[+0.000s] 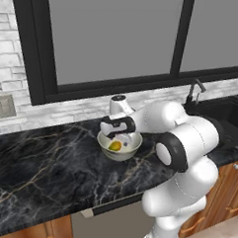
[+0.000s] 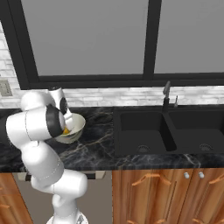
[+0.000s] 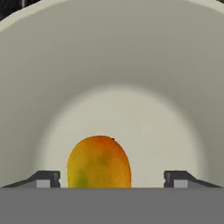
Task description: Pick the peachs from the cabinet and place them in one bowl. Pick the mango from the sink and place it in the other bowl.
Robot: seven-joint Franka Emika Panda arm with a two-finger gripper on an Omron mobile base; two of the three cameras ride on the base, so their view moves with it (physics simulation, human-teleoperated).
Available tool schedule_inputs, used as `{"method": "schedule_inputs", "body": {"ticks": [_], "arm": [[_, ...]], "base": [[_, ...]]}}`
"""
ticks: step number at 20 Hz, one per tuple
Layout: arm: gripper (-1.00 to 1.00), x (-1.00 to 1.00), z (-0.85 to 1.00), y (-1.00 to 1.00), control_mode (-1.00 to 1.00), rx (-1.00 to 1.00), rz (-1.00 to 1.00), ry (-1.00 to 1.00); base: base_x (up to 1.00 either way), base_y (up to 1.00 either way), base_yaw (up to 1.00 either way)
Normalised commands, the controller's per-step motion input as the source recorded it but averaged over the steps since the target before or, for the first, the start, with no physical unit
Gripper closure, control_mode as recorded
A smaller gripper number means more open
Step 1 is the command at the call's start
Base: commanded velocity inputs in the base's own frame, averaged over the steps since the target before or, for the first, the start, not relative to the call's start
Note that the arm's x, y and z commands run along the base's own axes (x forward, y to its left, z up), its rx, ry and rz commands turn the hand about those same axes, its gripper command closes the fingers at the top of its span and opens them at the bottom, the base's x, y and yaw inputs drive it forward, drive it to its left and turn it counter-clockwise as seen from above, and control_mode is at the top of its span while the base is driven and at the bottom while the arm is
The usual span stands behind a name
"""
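The mango (image 3: 99,162), yellow-orange with a green patch, lies on the bottom of the pale glossy bowl (image 3: 131,65). That bowl (image 1: 128,151) stands on the black marble counter, left of the sink (image 2: 144,131). My gripper (image 3: 112,178) hangs just above the bowl, open, with a gap between each fingertip and the fruit. From the left base the mango (image 1: 115,146) shows under the hand (image 1: 117,135). From the right base my arm hides most of the bowl (image 2: 75,127), and a sliver of mango (image 2: 66,131) shows. The peachs, the cabinet and the bowl for them are out of view.
The black double sink (image 1: 230,114) with its thin dark faucet (image 2: 166,94) lies to the right of the bowl. A window and white brick wall back the counter (image 1: 49,162). A wall outlet (image 1: 5,105) sits at the far left. Wooden cupboard doors (image 2: 166,192) run below.
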Motion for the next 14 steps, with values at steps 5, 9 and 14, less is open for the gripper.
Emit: {"method": "schedule_inputs", "body": {"ticks": [5, 9, 14], "arm": [[-1.0, -0.19, 0.03, -0.05, -1.0, 0.01, -0.01, 0.0], [-1.0, -0.26, 0.22, -0.05, -1.0, 0.01, 0.0, 0.0], [-1.0, -0.25, 0.39, -0.05, -1.0, 0.0, 0.0, 0.0]], "base": [[0.0, 0.0, 0.0], [0.0, 0.0, 0.0], [0.0, 0.0, 0.0]]}}
